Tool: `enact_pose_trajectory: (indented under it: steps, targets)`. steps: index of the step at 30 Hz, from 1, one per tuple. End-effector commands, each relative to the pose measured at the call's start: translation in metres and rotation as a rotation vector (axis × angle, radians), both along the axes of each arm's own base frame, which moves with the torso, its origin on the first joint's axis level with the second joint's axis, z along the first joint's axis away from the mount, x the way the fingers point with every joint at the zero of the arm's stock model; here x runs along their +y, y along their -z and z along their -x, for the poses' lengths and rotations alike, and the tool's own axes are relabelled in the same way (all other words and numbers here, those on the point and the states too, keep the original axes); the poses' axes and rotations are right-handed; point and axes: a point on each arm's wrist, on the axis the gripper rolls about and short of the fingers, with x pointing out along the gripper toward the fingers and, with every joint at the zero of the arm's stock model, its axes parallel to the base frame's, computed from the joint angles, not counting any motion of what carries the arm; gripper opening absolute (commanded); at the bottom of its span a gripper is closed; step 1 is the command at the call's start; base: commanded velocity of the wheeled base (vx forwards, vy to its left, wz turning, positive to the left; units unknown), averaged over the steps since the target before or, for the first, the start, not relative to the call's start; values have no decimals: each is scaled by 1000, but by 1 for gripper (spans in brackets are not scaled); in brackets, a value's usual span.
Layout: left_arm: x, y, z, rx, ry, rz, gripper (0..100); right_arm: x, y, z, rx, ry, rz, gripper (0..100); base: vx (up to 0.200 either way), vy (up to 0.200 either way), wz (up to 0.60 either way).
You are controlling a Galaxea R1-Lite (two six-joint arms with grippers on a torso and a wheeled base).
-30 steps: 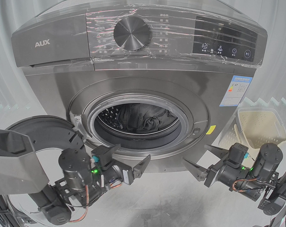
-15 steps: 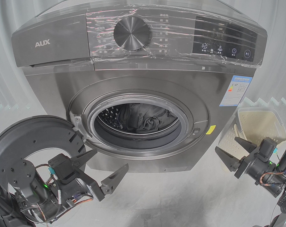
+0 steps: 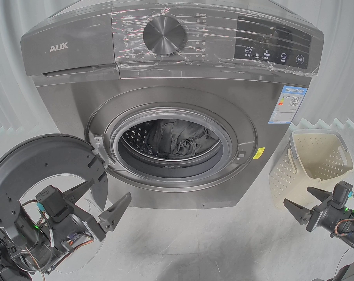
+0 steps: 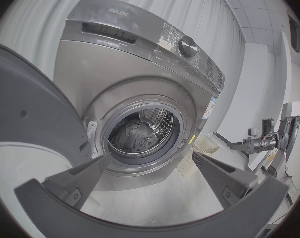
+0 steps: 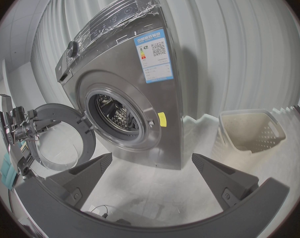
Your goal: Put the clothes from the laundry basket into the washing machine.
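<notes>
Dark grey clothes [image 3: 179, 139] lie bunched in the drum of the washing machine [image 3: 83, 98]. They are heaped low and toward the back of the round opening, with perforated steel wall showing beside them. As far as I can tell, nothing trails over the rim of the opening. The round door [image 3: 36, 164] stands swung wide open on the robot's left side of the opening.

The laundry basket [image 3: 280, 172], cream plastic with punched sides, sits on the floor just beside the machine's right front corner, its mouth tipped up toward the robot. Its inner walls and bottom look bare, so I judge the loading done or very nearly so.

The left gripper [image 3: 109, 189] hangs low just in front of the open door, its fingers spread wide and holding nothing, pointing toward the machine's front. The right gripper [image 3: 297, 195] hangs low just in front of the basket, likewise wide open and empty, pointing across toward the machine.

If any garment were left to fetch, the basket lies next to the right gripper, so that arm is the nearer. If the door is to be shut, it sits by the left arm and would have to swing rightward onto the opening.
</notes>
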Motion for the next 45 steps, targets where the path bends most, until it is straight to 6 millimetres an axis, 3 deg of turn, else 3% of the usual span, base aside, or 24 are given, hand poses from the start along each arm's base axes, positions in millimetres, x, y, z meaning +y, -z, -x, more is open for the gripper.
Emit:
enact_pose_trajectory:
  steps: [1, 9, 25, 30, 35, 38, 45]
  targets:
    - [12, -7, 9, -19, -37, 13, 100, -17, -9, 32, -53, 25, -21, 100, -200, 0, 0]
    - [29, -12, 29, -18, -57, -48, 100, -40, -6, 73, -95, 83, -5, 100, -125, 0, 0]
    - [84, -7, 88, 9, -207, -37, 100, -59, 8, 113, -180, 255, 41, 100, -138, 0, 0]
    - [101, 3, 113, -19, -285, -24, 100, -61, 15, 125, -216, 316, 38, 100, -80, 0, 0]
    - [107, 13, 128, -30, -302, -15, 100, -62, 22, 133, -220, 327, 36, 100, 0, 0, 0]
    - [108, 22, 147, -116, -268, 4, 100, -63, 34, 144, -234, 299, 52, 100, 0, 0, 0]
    - [106, 37, 156, -79, -267, -49, 100, -65, 38, 144, -202, 377, 95, 100, 0, 0, 0]
